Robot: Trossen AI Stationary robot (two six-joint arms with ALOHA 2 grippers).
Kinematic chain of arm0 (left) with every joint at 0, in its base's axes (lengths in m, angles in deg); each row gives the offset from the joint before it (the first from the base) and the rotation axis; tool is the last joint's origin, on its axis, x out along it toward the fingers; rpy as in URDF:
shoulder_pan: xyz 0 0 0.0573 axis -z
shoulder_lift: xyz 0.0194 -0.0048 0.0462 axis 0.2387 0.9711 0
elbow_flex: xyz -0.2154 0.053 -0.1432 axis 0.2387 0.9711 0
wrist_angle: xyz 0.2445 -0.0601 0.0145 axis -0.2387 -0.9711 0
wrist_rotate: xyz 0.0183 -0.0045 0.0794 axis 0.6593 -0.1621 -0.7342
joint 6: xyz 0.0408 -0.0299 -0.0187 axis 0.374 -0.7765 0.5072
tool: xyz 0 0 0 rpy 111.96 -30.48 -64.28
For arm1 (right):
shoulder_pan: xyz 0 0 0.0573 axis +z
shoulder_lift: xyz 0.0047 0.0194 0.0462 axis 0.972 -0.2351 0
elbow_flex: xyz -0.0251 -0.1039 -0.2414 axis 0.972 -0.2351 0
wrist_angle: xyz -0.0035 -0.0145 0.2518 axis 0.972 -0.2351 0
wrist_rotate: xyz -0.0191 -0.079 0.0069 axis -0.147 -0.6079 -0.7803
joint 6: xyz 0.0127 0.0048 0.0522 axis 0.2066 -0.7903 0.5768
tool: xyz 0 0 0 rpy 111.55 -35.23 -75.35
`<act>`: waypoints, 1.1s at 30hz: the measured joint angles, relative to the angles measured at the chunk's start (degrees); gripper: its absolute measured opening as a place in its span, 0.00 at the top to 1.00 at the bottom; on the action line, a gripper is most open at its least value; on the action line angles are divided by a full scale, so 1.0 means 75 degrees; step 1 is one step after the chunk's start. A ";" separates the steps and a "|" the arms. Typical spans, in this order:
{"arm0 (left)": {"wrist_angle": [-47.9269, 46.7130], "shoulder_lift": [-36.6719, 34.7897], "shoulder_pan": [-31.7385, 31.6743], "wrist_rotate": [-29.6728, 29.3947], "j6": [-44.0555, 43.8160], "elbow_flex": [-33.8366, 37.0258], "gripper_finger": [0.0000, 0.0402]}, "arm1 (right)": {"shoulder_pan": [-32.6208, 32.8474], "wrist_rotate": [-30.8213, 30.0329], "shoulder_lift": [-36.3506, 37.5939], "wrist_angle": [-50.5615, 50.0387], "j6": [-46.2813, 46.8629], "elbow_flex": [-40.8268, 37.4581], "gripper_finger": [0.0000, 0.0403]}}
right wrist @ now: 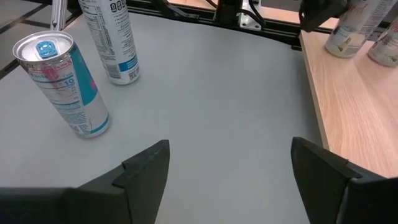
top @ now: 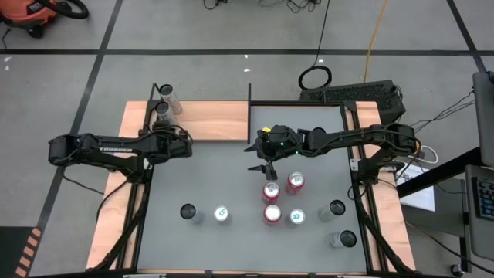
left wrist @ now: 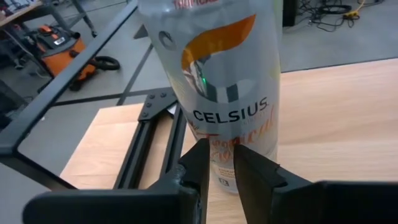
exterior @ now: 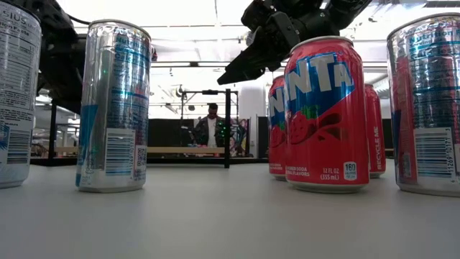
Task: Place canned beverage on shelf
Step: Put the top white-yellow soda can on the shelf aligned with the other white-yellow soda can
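A silver Celsius can point(left wrist: 217, 81) stands upright on its base at the left end of the wood-grain shelf point(left wrist: 336, 112). In the high view it is the can point(top: 162, 114) with a second can point(top: 167, 96) just behind it, on the shelf point(top: 216, 122). My left gripper point(left wrist: 221, 165) is right in front of the can's lower part. Its fingers are almost together, with only a narrow gap and nothing between them. My right gripper point(top: 262, 166) hangs open over the grey table, just beyond two red cans point(top: 272, 191). My left gripper's fingertips point(left wrist: 202, 155) stand at the lower wall of the Celsius can point(left wrist: 224, 146), pointing at it slanting downward from the table's near side. I cannot tell whether they touch it. The can stands upright on the shelf.
Several cans stand on the table's near half: a red Fanta can point(exterior: 323, 115), silver-and-teal ones point(right wrist: 59, 84) point(top: 221, 214), and others at the right point(top: 343, 239). Black posts point(top: 249, 93) and a rim edge the shelf. A person point(exterior: 212, 129) stands beyond the table.
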 joint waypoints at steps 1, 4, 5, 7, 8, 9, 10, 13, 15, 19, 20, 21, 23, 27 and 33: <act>0.0003 0.0000 -0.0016 -0.0013 0.0000 0.0000 0.82 | 0.0000 0.0001 0.0000 -0.0004 0.0000 0.0000 0.33; -0.0009 -0.0025 0.0010 -0.0018 0.0052 -0.0018 0.82 | 0.0000 0.0000 0.0000 -0.0004 0.0000 0.0000 0.33; -0.0023 -0.0040 0.0063 -0.0007 0.0061 -0.0069 0.82 | 0.0000 0.0000 0.0000 -0.0004 0.0000 0.0000 0.33; -0.0033 -0.0062 0.0242 0.0006 0.0096 -0.0271 0.82 | 0.0000 0.0000 0.0000 -0.0004 0.0000 0.0000 0.33; -0.0048 -0.0076 0.0332 0.0016 0.0229 -0.0382 0.82 | 0.0000 0.0000 0.0000 -0.0007 0.0000 0.0000 0.33; -0.0112 -0.0100 0.0396 0.0037 0.0325 -0.0528 0.82 | 0.0000 0.0000 0.0000 -0.0007 0.0000 0.0000 0.33; -0.0170 -0.0115 0.0470 0.0044 0.0445 -0.0710 0.82 | 0.0000 0.0001 0.0000 -0.0012 0.0000 0.0000 0.33; -0.0665 -0.0119 0.0609 0.0249 0.0599 -0.1356 0.82 | 0.0000 0.0002 0.0000 -0.0071 0.0009 0.0000 0.33; -0.1206 -0.0119 0.0606 0.0596 0.0389 -0.1772 0.82 | 0.0000 0.0000 0.0000 -0.0127 0.0012 0.0000 0.33; -0.1631 -0.0119 0.0581 0.0953 0.0201 -0.2314 0.82 | 0.0000 0.0000 0.0000 -0.0127 0.0007 0.0000 0.33; -0.1637 -0.0119 0.0574 0.1056 0.0200 -0.2362 0.82 | 0.0000 0.0001 0.0000 -0.0121 0.0006 0.0000 0.33; -0.1677 -0.0119 0.0547 0.1148 0.0199 -0.2362 0.82 | 0.0000 0.0000 0.0000 -0.0124 0.0006 0.0000 0.33; -0.1744 -0.0114 0.0494 0.1281 0.0163 -0.2246 0.82 | 0.0001 0.0001 0.0000 -0.0129 0.0006 0.0000 0.33; -0.1648 -0.0090 0.0514 0.1342 0.0000 -0.1803 0.82 | 0.0003 0.0003 0.0000 -0.0151 0.0006 0.0000 0.33; -0.1706 -0.0090 0.0655 0.1864 -0.0680 -0.1034 0.82 | 0.0003 0.0003 0.0000 -0.0181 0.0020 0.0000 0.33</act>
